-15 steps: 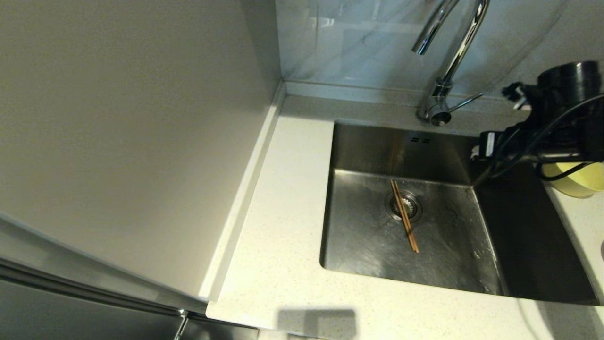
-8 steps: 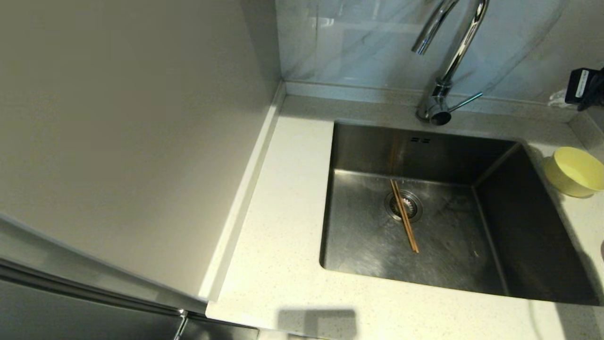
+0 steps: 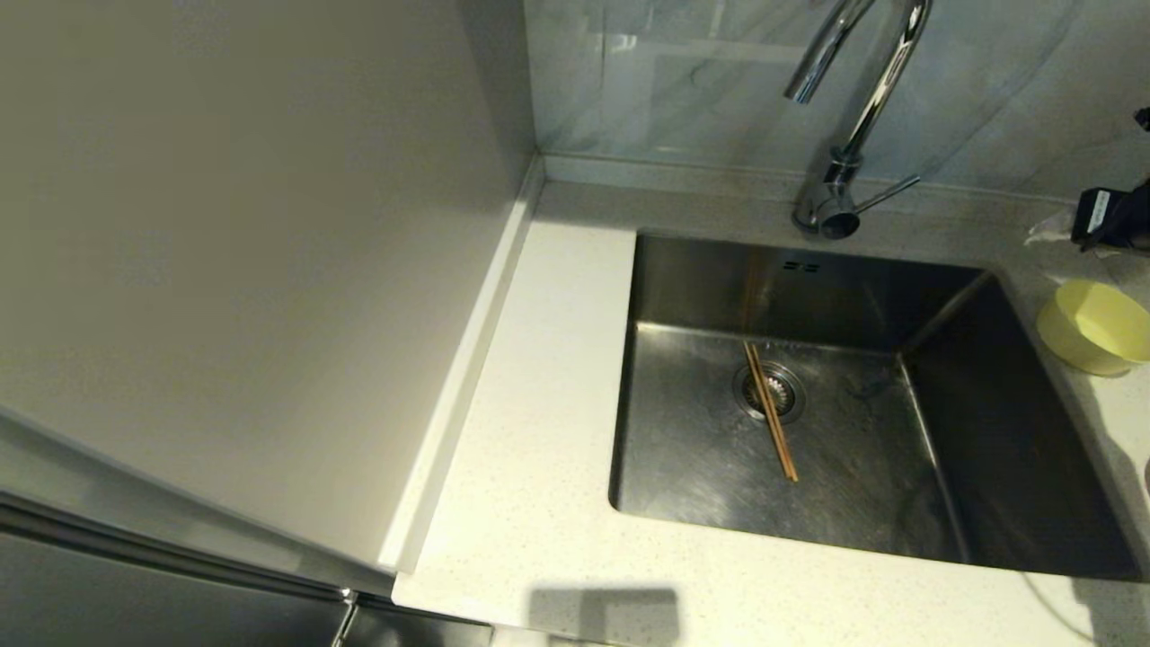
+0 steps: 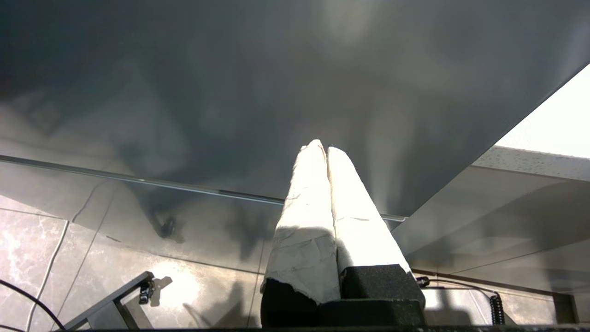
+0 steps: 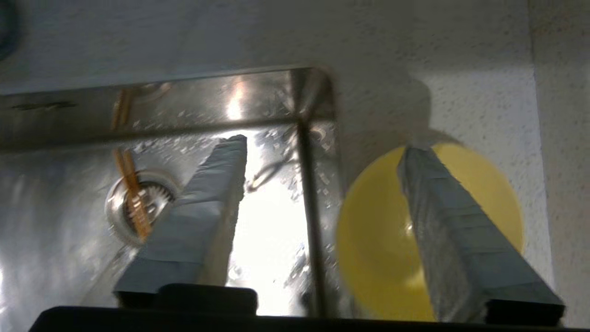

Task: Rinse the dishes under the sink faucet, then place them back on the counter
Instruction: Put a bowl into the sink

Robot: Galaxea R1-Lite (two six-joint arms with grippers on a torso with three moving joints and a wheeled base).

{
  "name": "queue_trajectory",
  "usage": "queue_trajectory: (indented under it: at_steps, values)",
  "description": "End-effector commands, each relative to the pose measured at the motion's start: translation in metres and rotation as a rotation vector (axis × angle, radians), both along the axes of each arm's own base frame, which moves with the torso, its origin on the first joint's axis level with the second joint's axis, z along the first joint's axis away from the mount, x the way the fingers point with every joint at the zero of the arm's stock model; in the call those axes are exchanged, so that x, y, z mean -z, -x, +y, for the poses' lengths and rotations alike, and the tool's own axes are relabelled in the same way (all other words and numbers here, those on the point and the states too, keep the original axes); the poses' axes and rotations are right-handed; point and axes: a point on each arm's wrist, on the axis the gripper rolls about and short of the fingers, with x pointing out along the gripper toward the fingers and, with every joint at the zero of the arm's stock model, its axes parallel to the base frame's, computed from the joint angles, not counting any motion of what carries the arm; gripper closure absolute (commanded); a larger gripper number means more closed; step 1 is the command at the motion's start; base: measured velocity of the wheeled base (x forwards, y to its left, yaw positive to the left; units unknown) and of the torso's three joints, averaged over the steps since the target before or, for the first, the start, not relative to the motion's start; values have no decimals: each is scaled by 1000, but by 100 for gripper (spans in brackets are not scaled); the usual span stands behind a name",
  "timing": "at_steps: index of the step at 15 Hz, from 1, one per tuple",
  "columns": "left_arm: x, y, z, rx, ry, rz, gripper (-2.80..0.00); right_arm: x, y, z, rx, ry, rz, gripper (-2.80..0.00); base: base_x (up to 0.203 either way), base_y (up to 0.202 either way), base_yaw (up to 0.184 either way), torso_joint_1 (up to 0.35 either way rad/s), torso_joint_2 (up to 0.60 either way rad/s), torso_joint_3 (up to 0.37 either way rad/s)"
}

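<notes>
The pale-yellow bowl (image 3: 1094,325) stands upright on the counter (image 3: 539,377), just right of the sink (image 3: 701,467). In the right wrist view my right gripper (image 5: 322,152) hangs open above the sink's right rim, holding nothing. One of its fingers (image 5: 442,216) crosses over the bowl (image 5: 382,240). Only a black piece of that arm (image 3: 1110,216) shows at the head view's right edge. Brown chopsticks (image 3: 771,413) lie on the sink floor across the drain strainer (image 3: 791,386). The chrome faucet (image 3: 885,81) arches over the back of the sink. My left gripper (image 4: 322,147) is shut and parked low.
A plain beige wall panel (image 3: 252,270) fills the left side, beside the counter's raised rim (image 3: 467,359). Behind the sink is a grey glossy backsplash (image 3: 683,81). The left wrist view shows a dark cabinet front (image 4: 230,92) and a tiled floor (image 4: 46,240).
My right gripper opened near the yellow bowl. The arm drew back toward the right edge of the head view. The bowl stays on the counter, uncovered.
</notes>
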Motion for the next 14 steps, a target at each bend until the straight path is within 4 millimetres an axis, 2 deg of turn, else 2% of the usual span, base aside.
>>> queue_trajectory:
  at_steps: [1, 4, 6, 10, 13, 14]
  values:
    - [0, 0, 0, -1, 0, -4, 0, 21, -12, -16, 23, -16, 37, -280, 0, 0, 0, 0, 0, 0]
    - [0, 0, 0, -1, 0, -4, 0, 37, -17, -20, 30, -36, 86, -280, 0, 0, 0, 0, 0, 0]
    - [0, 0, 0, -1, 0, -4, 0, 47, -15, -26, 47, -50, 118, -280, 0, 0, 0, 0, 0, 0]
    - [0, 0, 0, -1, 0, -4, 0, 67, -11, -27, 55, -81, 188, -280, 0, 0, 0, 0, 0, 0]
    - [0, 0, 0, -1, 0, -4, 0, 72, -16, -30, 55, -78, 177, -280, 0, 0, 0, 0, 0, 0]
    - [0, 0, 0, -1, 0, -4, 0, 71, -17, -29, 50, -78, 167, 0, 0, 0, 0, 0, 0, 0]
